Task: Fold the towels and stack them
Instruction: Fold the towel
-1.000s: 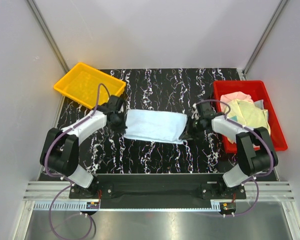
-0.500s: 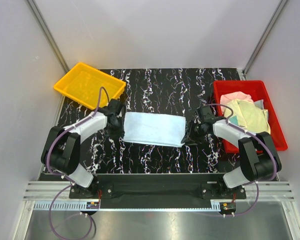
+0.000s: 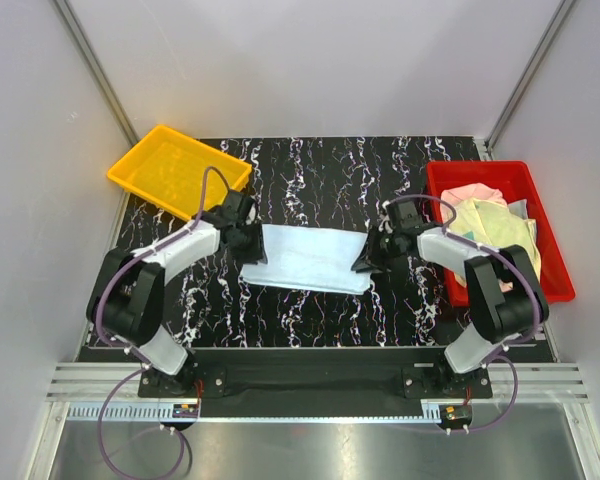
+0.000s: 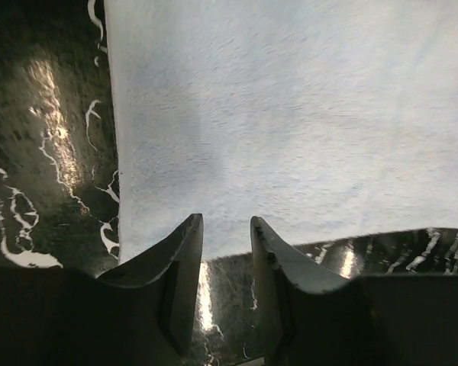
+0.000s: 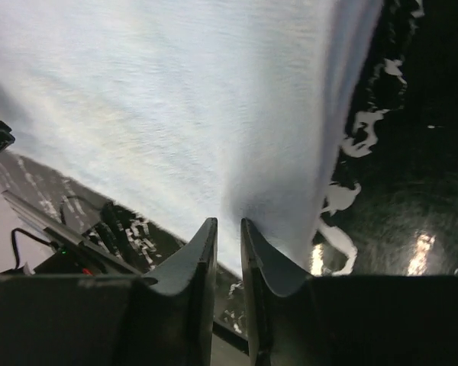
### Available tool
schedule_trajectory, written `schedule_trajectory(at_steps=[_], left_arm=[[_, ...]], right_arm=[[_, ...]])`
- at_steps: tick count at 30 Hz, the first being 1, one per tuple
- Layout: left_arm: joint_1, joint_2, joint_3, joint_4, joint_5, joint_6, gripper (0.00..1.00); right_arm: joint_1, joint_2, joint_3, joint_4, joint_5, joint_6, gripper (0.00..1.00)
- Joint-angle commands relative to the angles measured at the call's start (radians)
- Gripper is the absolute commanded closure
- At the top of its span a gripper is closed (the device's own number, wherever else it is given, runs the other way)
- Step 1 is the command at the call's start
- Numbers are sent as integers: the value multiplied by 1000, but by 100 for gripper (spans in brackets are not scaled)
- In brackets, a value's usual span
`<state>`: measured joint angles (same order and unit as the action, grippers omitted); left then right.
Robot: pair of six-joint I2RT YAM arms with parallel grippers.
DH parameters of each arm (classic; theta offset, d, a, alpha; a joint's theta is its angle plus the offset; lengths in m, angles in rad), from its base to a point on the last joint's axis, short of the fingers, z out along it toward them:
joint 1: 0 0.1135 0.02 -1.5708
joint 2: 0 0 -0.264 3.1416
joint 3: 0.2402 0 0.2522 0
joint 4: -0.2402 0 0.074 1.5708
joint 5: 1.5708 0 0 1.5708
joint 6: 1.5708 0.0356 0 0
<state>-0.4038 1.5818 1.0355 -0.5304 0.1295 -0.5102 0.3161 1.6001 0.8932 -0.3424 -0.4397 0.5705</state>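
Observation:
A light blue towel (image 3: pixel 310 258) lies spread on the black marbled table (image 3: pixel 310 180) between my two grippers. My left gripper (image 3: pixel 244 228) is at the towel's near left corner. In the left wrist view its jaws (image 4: pixel 227 221) stand a little apart over the towel's edge (image 4: pixel 290 137), with bare table showing between them. My right gripper (image 3: pixel 370 254) is at the towel's right end. In the right wrist view its jaws (image 5: pixel 229 223) are nearly closed on the towel's edge (image 5: pixel 175 114), which rises in a ridge at the fingertips.
A yellow tray (image 3: pixel 177 168) stands at the back left. A red bin (image 3: pixel 555 255) at the right holds pink and pale yellow towels (image 3: pixel 495 222). Grey walls enclose the table on three sides.
Both grippers drew the towel a little toward the near edge, then moved back away from it. The towel's left end now slants. The left jaws have come off the cloth.

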Motion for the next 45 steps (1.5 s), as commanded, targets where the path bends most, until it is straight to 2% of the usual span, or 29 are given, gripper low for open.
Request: schedule_trajectory(at_steps=[1,5,10,15,17,18,22,25,29,35,41,45], left_arm=[[8,63,-103,67,4,-34,65],[11,44,-160,47,-109,-44,65],[3,-37,-163,18,-103,-56,63],[-12,-115,-75,-34,-64,-13,58],[-12,-121,-77,-11,-10,-23,58],[-10,-120,-93,-2,4,-28,58],[8,-114,-185,72,77,-51,58],[39,-111,-259,101,72,-68,58],[71,-97,-295,95,26,-86,58],[76,-155,-336,84,-45,-120,58],[76,-247,-256,15,-40,-85,55],[80,-226,-143,-5,-13,-21,50]], right_arm=[[11,63,-72,101,-18,-3,76],[8,26,-145,100,64,-29,76],[8,-89,-148,30,87,-60,74],[40,-150,-48,-18,-45,-93,71],[89,-135,-27,19,-88,-81,69],[101,-103,-13,41,-156,-72,69],[146,0,-25,240,-275,-26,68],[146,93,-65,333,-310,-32,67],[146,159,-152,417,-297,-47,67],[144,116,-286,448,-250,-51,67],[146,-66,-266,261,-196,-52,67],[146,-161,-232,113,-139,-51,67]])
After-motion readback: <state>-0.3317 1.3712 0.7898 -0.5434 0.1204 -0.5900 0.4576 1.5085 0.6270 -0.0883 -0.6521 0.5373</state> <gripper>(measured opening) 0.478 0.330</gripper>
